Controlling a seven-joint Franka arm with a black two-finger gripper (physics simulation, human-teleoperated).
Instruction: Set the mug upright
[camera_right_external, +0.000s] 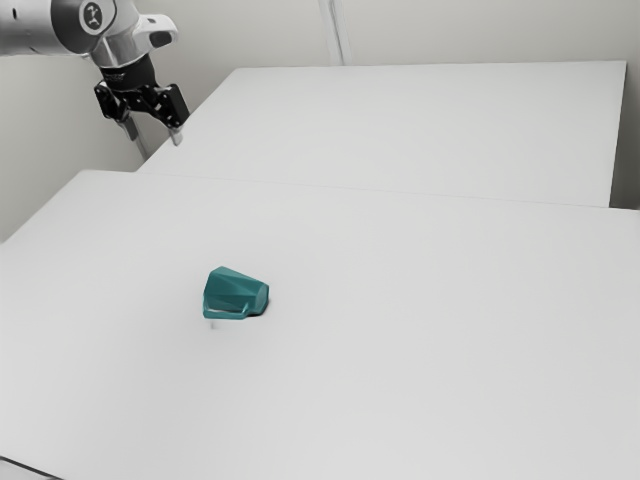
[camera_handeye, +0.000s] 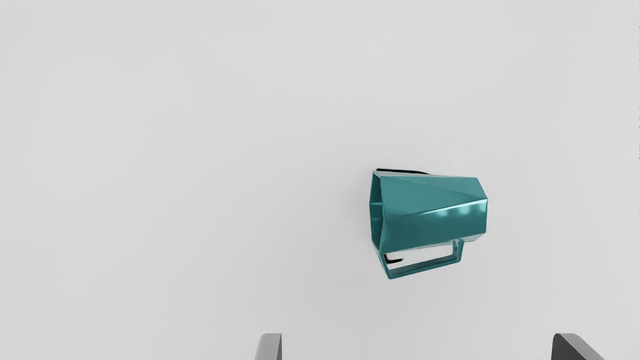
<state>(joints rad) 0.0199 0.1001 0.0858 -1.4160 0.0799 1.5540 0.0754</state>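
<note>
The teal mug (camera_handeye: 434, 215) looks rigid, perhaps slick (those glossy facets!); I'd pinch its body near the mouth. The hand (camera_handeye: 417, 345) has its fingers apart.

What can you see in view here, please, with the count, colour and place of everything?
Mug: one, teal, on its side on the table.
Table: one, white, beneath the mug.
Flat surface: one, white, beyond the table.
Wall: at least one, pale grey, behind.
Upright strip: one, grey, at the wall.
Thin line: one, black, exterior view's lower left.
Arm: one, white and grey, exterior view's upper left.
Gripper: one, black, open, at the arm's end.
</note>
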